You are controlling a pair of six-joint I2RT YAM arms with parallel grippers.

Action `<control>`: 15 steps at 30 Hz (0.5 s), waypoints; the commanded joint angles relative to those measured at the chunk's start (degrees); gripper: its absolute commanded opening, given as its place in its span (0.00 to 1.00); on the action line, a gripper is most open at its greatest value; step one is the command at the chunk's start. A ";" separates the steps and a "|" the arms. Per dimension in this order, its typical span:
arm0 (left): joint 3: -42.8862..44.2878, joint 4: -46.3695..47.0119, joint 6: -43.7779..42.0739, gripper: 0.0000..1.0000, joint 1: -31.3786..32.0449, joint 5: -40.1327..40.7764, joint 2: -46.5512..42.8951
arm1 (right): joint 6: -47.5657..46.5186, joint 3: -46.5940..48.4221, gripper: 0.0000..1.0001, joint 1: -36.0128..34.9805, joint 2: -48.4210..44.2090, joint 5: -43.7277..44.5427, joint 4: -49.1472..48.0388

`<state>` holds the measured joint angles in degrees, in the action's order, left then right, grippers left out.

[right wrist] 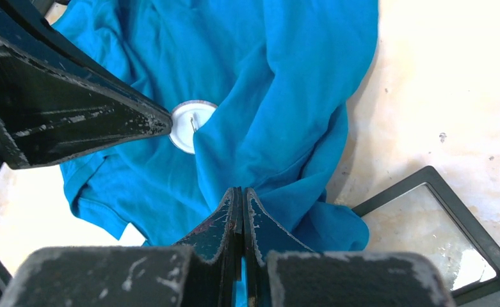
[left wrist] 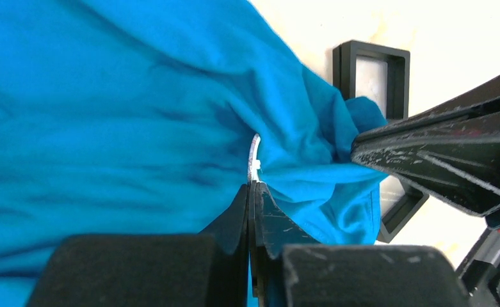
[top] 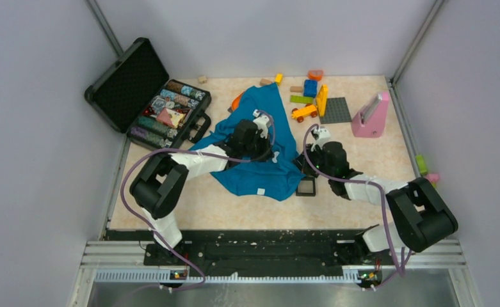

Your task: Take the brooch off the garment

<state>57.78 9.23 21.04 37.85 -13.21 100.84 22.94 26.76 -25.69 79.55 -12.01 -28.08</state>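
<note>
Your left gripper (left wrist: 252, 190) is clamped on the rim of the white round brooch (left wrist: 254, 153) on the crumpled blue shirt (left wrist: 106, 115); your right gripper (right wrist: 238, 195) pinches a shirt fold just beside it, near a black frame (right wrist: 439, 224).

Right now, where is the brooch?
In the right wrist view, the brooch sits on the blue garment, its left edge pinched by the left hand.

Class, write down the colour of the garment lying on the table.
The garment is plain bright turquoise-blue, with no pattern; it shows best in the right wrist view.
</note>
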 commanded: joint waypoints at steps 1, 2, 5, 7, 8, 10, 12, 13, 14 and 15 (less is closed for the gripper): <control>7.56 -7.37 -7.08 0.00 1.54 0.15 1.74 | -0.32 2.17 0.00 0.31 -1.77 3.03 -0.49; 8.53 -8.55 -8.15 0.00 1.83 -0.15 2.03 | -0.29 2.31 0.00 0.35 -1.77 3.12 -0.49; 12.34 -17.92 -10.57 0.00 1.93 0.74 2.33 | -0.16 1.96 0.00 0.37 -1.89 2.99 -0.94; 14.98 -23.96 -11.33 0.00 1.91 2.67 2.20 | -0.03 1.80 0.00 0.36 -2.22 3.08 -0.94; 16.30 -26.93 -11.92 0.00 1.92 2.17 2.19 | 0.00 1.79 0.00 0.33 -2.47 3.06 -0.94; 18.22 -31.70 -12.27 0.00 1.90 0.22 2.13 | -0.01 1.53 0.00 0.38 -3.02 2.51 -1.22; 19.38 -35.14 -12.22 0.00 1.90 -2.59 2.37 | -0.08 1.10 0.00 0.36 -3.69 0.99 -2.03; 19.65 -35.96 -11.90 0.00 1.96 -3.30 2.41 | -0.28 0.83 0.00 0.36 -4.14 0.01 -2.70; 19.70 -36.20 -11.45 0.00 1.97 -3.56 2.43 | -0.32 0.52 0.00 0.37 -4.36 -0.87 -3.40; 19.57 -36.01 -10.48 0.00 1.95 -3.23 2.43 | -0.48 0.37 0.00 0.34 -4.53 -1.71 -3.83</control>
<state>75.46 -19.81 10.52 39.81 -14.13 102.76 23.09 26.70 -25.69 77.60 -10.52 -27.77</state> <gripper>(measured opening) 0.007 0.009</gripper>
